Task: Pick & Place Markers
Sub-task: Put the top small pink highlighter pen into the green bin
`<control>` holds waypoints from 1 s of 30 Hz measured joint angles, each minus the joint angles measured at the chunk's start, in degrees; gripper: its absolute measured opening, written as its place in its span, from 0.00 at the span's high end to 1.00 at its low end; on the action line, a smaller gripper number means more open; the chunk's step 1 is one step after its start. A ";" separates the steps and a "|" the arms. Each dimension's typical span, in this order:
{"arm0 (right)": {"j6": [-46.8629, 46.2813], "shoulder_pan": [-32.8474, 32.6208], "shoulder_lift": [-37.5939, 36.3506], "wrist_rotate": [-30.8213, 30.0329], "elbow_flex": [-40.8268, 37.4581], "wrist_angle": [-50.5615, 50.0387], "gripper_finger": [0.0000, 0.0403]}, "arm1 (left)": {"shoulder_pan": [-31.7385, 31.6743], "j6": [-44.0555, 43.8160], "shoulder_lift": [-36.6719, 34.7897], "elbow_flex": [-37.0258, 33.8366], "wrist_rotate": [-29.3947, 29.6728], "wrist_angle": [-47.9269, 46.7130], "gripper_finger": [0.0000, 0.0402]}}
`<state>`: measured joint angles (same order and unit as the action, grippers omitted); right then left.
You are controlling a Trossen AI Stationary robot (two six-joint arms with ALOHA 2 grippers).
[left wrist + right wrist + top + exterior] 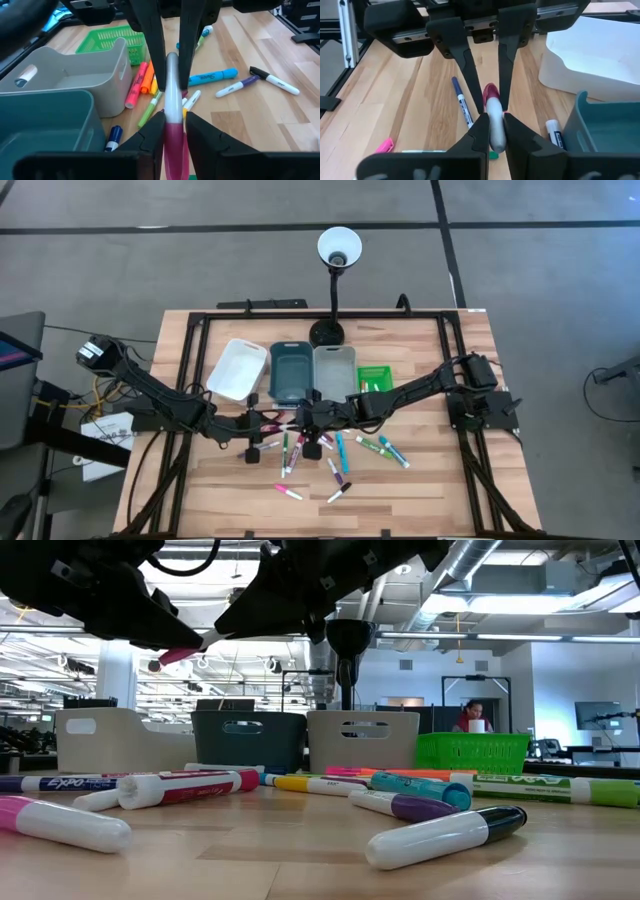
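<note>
A marker point(200, 645) with a white barrel and a dark pink cap hangs above the table's middle, between my two grippers, which meet tip to tip. My left gripper point(272, 421) comes from the table's left and is shut on the cap end. My right gripper point(303, 418) comes from the right and is shut on the barrel. Several other markers point(340, 460) lie flat on the wood below and in front of them. My left gripper has the marker's pink cap point(173, 137) between its two fingers, one on each side. The fingers come from the table's left, slanting down, and lie along the marker. The marker is clear of the table. My right gripper pinches the white barrel point(495, 131) between its two fingers, near the end away from the cap. It comes from the table's right, slanting down, with its fingers along the marker. The marker lies nearly level, its cap end a little lower point(178, 655), lifted clear.
Behind the grippers stand a white tray point(238, 368), a dark teal tray point(290, 372), a grey tray point(334, 370) and a green basket point(376, 377). A lamp point(338, 250) stands on its base at the far edge. Bare wood lies toward the near edge.
</note>
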<state>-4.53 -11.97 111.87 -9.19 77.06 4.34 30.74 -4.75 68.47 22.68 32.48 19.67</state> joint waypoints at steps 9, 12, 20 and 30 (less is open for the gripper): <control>-1.70 0.20 0.00 -3.45 0.00 -3.40 0.94 | 0.00 0.02 0.02 0.02 3.38 0.71 0.77; -2.81 0.16 -0.07 -3.71 0.00 -3.72 0.94 | 0.00 0.00 0.02 0.02 3.46 0.92 0.75; -3.88 0.10 -4.20 -9.32 0.09 -13.48 0.94 | 0.00 0.00 0.02 0.04 3.51 1.03 0.69; -21.41 -1.55 -19.01 -26.01 0.07 -45.99 0.94 | -0.09 -0.12 0.02 0.09 3.52 1.46 0.70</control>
<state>-25.94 -13.52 92.87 -35.20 77.12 -41.65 30.65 -4.87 68.49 22.76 36.00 21.12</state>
